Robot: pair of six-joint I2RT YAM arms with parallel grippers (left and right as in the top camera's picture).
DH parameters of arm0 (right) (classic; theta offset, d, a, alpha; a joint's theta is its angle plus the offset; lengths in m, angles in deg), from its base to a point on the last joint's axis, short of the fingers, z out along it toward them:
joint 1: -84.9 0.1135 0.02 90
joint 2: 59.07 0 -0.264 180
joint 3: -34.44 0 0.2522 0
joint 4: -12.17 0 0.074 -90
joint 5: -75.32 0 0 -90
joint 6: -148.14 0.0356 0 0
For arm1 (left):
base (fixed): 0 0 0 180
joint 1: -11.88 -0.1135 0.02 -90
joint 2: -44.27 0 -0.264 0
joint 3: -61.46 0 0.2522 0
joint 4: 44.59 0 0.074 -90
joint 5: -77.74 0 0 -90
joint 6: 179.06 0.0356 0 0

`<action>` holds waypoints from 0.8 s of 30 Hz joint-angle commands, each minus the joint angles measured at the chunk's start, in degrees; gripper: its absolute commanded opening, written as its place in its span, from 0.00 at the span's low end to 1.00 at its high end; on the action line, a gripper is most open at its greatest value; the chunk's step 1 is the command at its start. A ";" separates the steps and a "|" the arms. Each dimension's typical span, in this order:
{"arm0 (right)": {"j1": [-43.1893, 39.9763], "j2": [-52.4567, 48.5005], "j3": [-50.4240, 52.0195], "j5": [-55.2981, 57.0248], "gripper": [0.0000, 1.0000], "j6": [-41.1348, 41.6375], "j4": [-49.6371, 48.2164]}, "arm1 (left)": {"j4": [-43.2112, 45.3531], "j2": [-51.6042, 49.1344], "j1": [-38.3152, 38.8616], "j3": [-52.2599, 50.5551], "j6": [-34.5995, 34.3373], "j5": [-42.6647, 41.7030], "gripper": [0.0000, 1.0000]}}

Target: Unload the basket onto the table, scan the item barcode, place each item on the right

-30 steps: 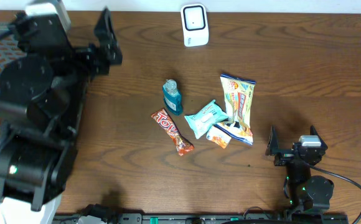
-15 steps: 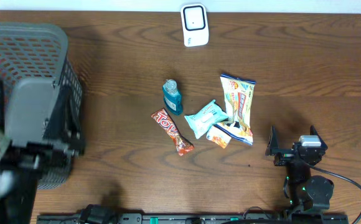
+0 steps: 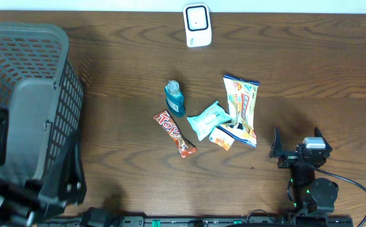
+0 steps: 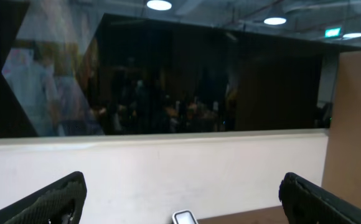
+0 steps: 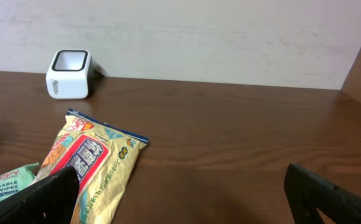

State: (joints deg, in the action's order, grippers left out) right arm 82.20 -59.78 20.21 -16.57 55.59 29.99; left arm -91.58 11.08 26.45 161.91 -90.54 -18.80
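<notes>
While both arms are raised over the table, the right gripper is spread wide with nothing in it, and the left gripper gapes wide too, empty, aimed at the back wall. Mid-table there's a bunch: candy bar, wipes pack, snack bag, blue bottle. The scanner is at the far edge, well apart from them, and the basket is off left.

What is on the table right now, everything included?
scanner: one, white, far edge, centre.
basket: one, grey mesh, left side.
bottle: one, blue, middle.
candy bar: one, red-orange, beside the bottle.
wipes pack: one, teal, right of bottle.
snack bag: one, yellow-white, right of wipes pack.
small packet: one, orange, by the snack bag's near end.
left gripper: one, black, open, facing the far wall.
right gripper: one, black, open, right side.
</notes>
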 commanded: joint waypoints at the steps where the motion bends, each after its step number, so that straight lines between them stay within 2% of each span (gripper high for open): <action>1: 0.55 0.22 0.15 0.07 0.99 0.55 0.22 | -0.17 4.66 -2.29 -1.36 -0.33 -2.27 0.98; 5: 0.55 0.22 0.15 0.09 0.99 0.55 0.20 | -0.24 9.60 -6.32 -2.89 -0.35 -3.93 0.98; 10: 0.55 0.22 0.15 0.07 0.99 0.57 0.22 | -1.14 15.78 -13.20 -4.79 -1.40 -9.99 0.98; 14: 0.55 0.22 0.15 0.09 0.99 0.55 0.22 | -1.42 18.95 -13.46 -4.83 -1.79 -14.32 0.98; 24: 0.55 0.22 0.15 0.07 0.99 0.55 0.20 | -1.51 22.56 -13.49 -4.83 -1.81 -14.49 0.98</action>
State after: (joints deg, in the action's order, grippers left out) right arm 82.20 -59.80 20.21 -16.57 55.59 29.99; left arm -93.07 32.61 13.07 157.45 -91.87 -31.92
